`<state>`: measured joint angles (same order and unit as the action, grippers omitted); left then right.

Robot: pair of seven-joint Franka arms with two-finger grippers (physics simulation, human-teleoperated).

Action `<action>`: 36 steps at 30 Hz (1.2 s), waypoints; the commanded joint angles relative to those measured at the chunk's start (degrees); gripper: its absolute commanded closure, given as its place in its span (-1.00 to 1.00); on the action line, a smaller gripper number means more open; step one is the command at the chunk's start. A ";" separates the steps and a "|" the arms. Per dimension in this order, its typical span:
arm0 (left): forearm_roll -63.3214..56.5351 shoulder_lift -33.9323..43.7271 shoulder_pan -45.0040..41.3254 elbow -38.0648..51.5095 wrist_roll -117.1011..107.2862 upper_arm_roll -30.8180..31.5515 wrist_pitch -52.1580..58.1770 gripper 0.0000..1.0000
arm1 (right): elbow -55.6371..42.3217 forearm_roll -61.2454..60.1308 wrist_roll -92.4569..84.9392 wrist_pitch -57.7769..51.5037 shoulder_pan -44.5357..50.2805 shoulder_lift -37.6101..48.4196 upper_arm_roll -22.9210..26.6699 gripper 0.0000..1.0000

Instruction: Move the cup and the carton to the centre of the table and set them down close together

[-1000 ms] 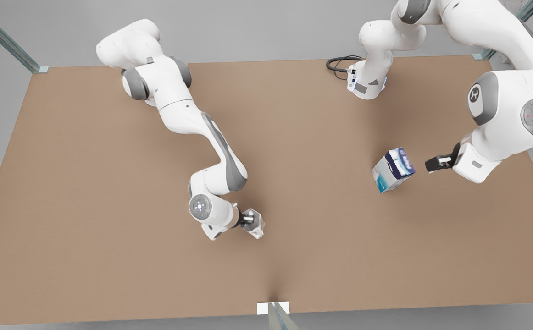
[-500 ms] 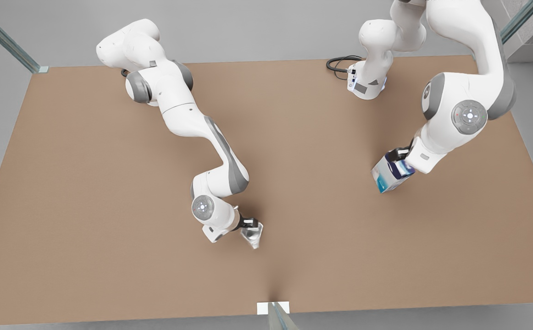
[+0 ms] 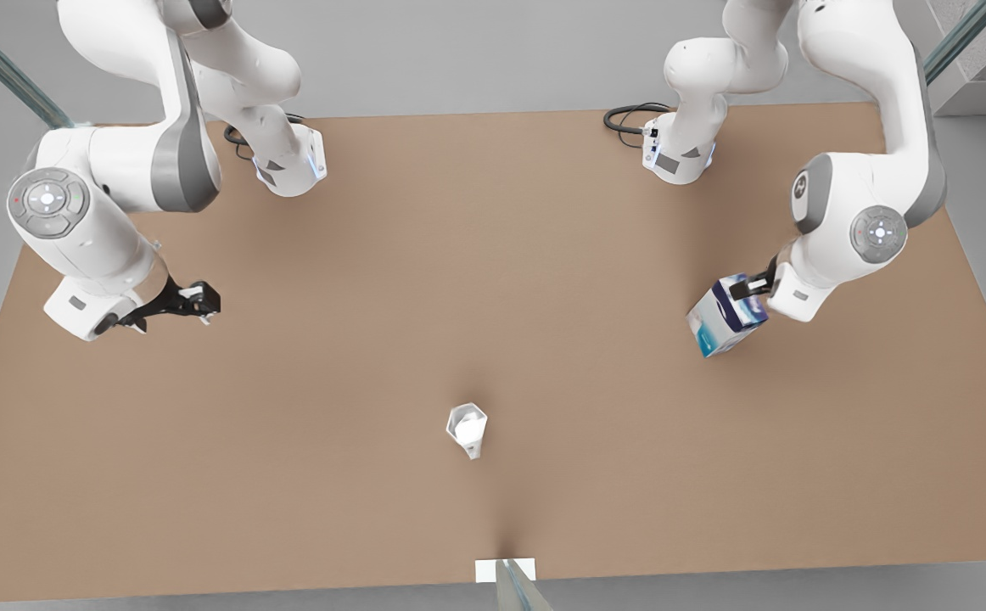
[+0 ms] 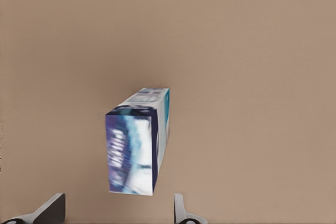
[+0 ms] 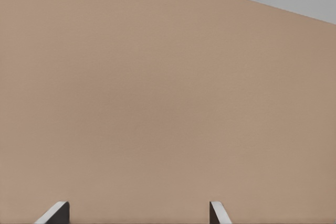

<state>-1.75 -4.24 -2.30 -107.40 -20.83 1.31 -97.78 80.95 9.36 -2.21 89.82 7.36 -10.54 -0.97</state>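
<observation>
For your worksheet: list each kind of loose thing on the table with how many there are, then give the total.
Cup: 1
Carton: 1
Total: 2

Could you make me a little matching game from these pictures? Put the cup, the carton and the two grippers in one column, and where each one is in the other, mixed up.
Things:
1. cup
2. carton
3. left gripper
4. right gripper

Places:
A. at the carton's dark blue top, fingers open
B. on the table at the front view's right, tilted
C. standing alone near the table's near edge, about midway across
D. at the front view's left, open, with bare table under it

Pairs: 1-C, 2-B, 3-A, 4-D
</observation>
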 commanded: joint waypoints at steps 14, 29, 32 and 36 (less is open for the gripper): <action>0.08 -4.99 1.42 0.79 0.44 0.10 -3.82 -0.99 | -0.27 -0.48 3.26 0.09 0.73 -2.82 0.00 -1.00; 1.93 -6.40 3.18 0.97 -1.76 2.47 -2.59 -0.99 | -0.35 -0.65 3.35 0.09 0.55 -2.82 0.00 -1.00; 1.57 -3.76 3.27 -3.43 -1.67 2.47 -4.78 -0.98 | -0.35 -0.65 3.26 0.09 0.64 -2.82 0.00 -1.00; 1.31 -1.83 3.36 -7.38 -1.32 2.47 -7.07 -0.98 | -0.35 -0.65 3.26 0.09 0.64 -2.82 0.00 -1.00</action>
<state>-0.28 -6.07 1.21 -115.82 -22.15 3.77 -106.32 80.60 8.70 1.10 89.91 7.99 -13.36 -0.97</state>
